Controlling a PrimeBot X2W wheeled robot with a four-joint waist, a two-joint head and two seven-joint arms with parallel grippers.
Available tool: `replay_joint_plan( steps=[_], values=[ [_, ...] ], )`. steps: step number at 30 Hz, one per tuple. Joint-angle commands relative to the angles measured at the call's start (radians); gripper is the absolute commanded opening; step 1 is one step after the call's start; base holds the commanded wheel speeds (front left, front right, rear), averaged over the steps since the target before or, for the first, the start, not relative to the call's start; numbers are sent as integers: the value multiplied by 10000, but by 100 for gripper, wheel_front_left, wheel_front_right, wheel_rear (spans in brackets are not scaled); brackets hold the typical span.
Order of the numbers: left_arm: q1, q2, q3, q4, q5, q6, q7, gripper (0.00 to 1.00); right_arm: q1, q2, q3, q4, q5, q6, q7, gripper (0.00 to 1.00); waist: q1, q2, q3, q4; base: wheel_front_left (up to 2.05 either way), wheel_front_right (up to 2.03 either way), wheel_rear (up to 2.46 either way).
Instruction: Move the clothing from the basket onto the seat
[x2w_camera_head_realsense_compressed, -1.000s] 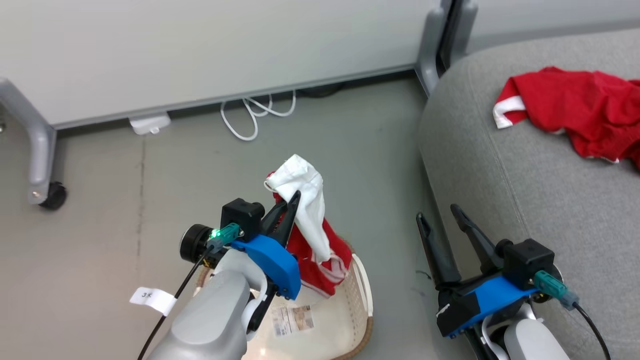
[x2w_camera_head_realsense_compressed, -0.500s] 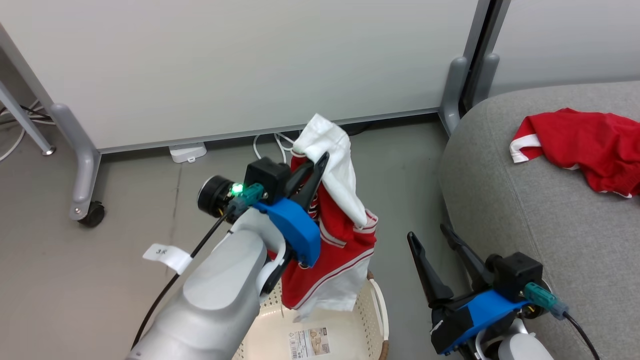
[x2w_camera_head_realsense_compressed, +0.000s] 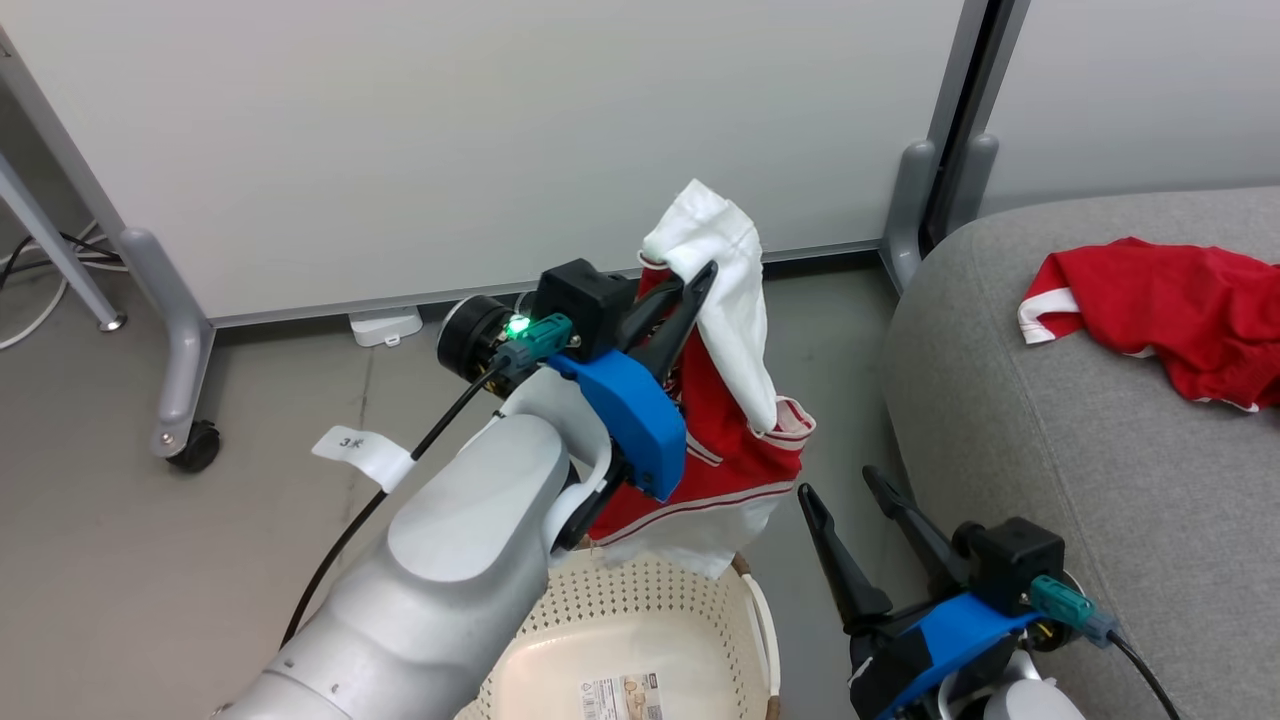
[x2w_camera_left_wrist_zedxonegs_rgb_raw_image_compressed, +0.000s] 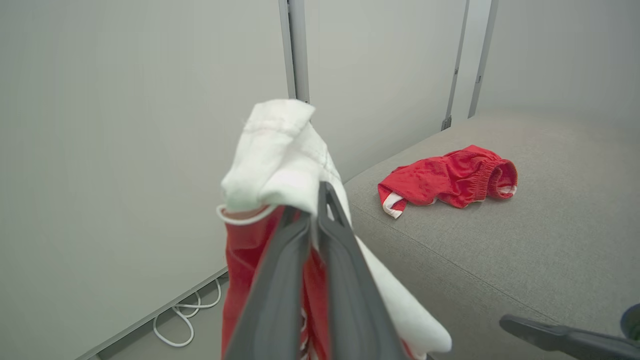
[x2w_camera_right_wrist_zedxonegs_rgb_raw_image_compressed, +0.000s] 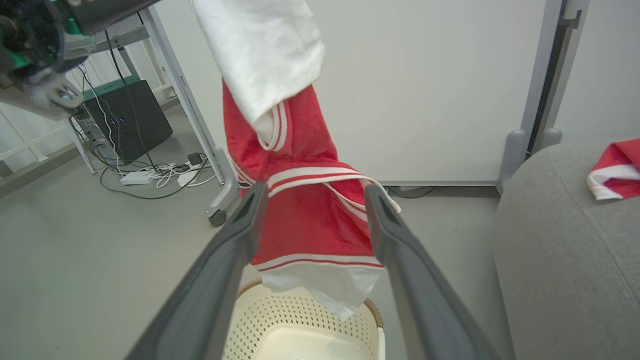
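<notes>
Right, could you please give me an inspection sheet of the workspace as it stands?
Surface: grey floor; light grey seat at right.
Job's things: one red garment lies on the seat; a red-and-white garment hangs from the left tool, hem near the basket rim; basket on the floor, no clothing in its visible part.
Clutter: black box on the floor.
Grippers: left tool shut on the red-and-white garment; right tool open, empty, beside the seat.
Cables: white cable looped by the partition; power strip and wires near the black box.
Surroundings: partition stands on grey wheeled feet.
</notes>
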Motion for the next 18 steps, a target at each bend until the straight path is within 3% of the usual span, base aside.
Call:
replay_joint_plan(
  steps=[1, 12, 18],
  values=[
    [-162, -6, -90, -68, -110, 31, 33, 0, 33, -18, 39, 30, 32, 5, 9, 100, 1, -1, -25, -15, 0, 0, 0],
    [-192, -5, -718, -216, -679, 280, -5, 0, -378, -18, 561, 254, 335, 5, 105, 100, 1, -1, -37, 8, 0, 0, 0],
    [-212, -5, -1119, -342, -1008, 368, -40, 0, -1165, -19, 1168, 1013, 1008, 5, 299, 100, 1, -1, -7, 85, 0, 0, 0]
  ],
)
